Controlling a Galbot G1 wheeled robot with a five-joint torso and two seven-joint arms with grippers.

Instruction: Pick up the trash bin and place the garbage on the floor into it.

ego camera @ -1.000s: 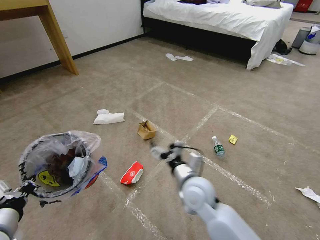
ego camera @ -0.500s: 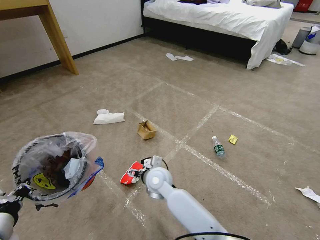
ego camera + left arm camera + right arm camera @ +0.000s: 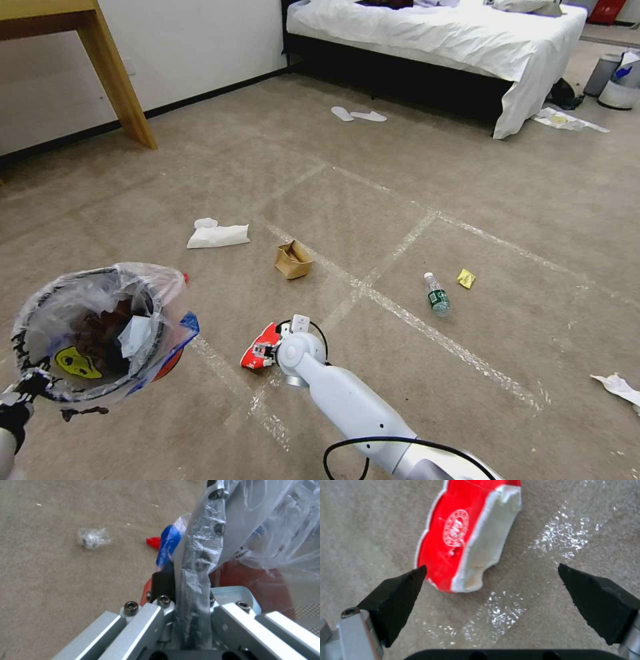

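The left gripper (image 3: 186, 620), clamped on the trash bin (image 3: 87, 333) rim, holds it aloft to receive litter, while the right gripper (image 3: 491, 580) hovers spread-fingered over the red-white wrapper (image 3: 463, 535) on the carpet (image 3: 400, 200) for pickup.

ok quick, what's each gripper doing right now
Left gripper: shut on the trash bin rim, holding it off the floor.
Right gripper: open, empty, low over the red-white wrapper.
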